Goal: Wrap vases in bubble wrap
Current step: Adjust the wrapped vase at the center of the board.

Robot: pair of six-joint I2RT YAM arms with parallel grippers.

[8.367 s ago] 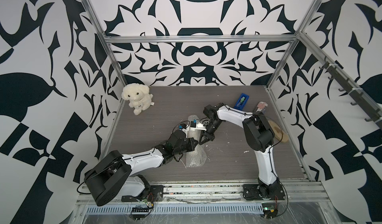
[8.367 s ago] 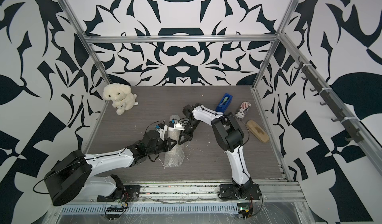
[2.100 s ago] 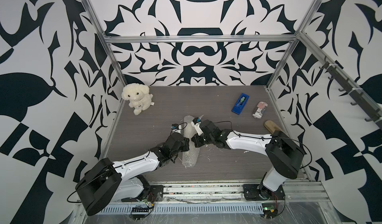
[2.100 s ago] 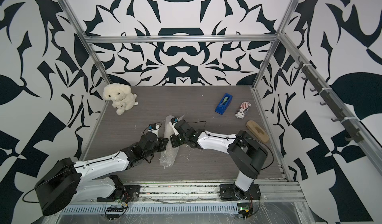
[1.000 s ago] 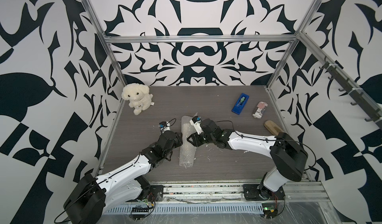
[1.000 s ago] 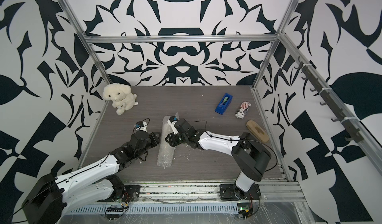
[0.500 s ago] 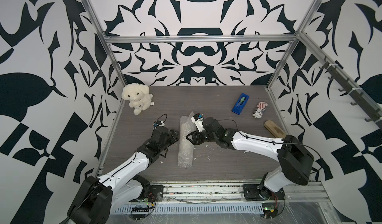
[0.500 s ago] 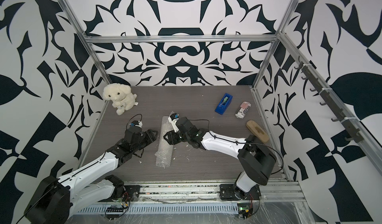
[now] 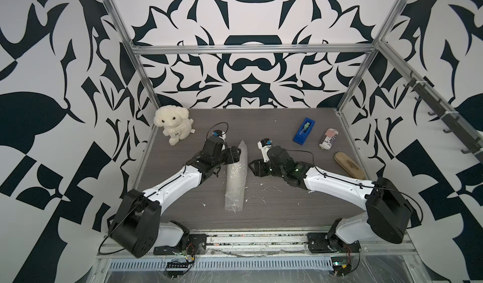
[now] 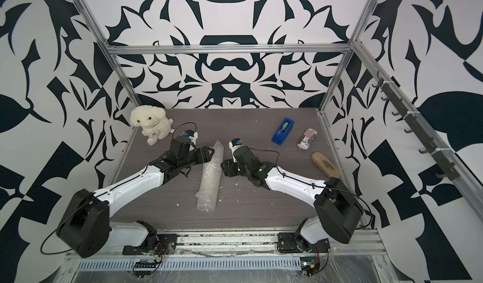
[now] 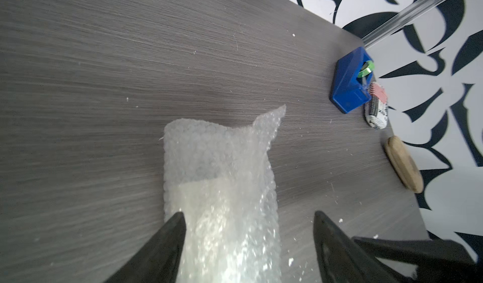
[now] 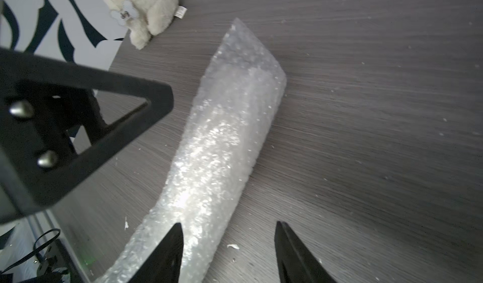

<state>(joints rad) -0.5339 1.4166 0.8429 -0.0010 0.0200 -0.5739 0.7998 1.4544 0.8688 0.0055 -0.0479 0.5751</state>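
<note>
One long, shiny bubble wrap roll [image 9: 236, 179]

Rolled bubble wrap [image 9: 236, 175] lengthwise across table [image 9: 261, 122] centre; plush dog [image 9: 172, 123] in back-left corner; tape dispenser [image 9: 303, 131], can [image 9: 328, 138], brush [image 9: 349, 165] along right edge; open passage mid back edge.
</note>
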